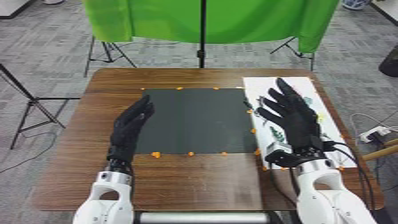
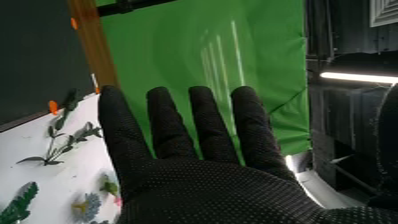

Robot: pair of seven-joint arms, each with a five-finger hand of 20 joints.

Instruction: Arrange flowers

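In the head view my left hand point(image 1: 131, 122) is over the left edge of the dark mat point(image 1: 197, 122), fingers straight and holding nothing. My right hand point(image 1: 295, 114) is above the white sheet point(image 1: 259, 86) on the table's right side, its fingers straight and spread. Part of the sheet is hidden beneath it. Green leaves point(image 1: 276, 134) lie on the sheet beside that hand. The right wrist view has my right hand point(image 2: 209, 187) open and empty, with a leafy sprig point(image 2: 55, 150), a blue-grey flower point(image 2: 87, 207) and a dark green leaf point(image 2: 19, 202) on the white sheet.
Orange bits point(image 1: 156, 155) run along the mat's border on the wooden table point(image 1: 200, 185). Behind the table hang a green cloth point(image 1: 160, 20) and its stand point(image 1: 202, 52). Black cables run beside my right wrist.
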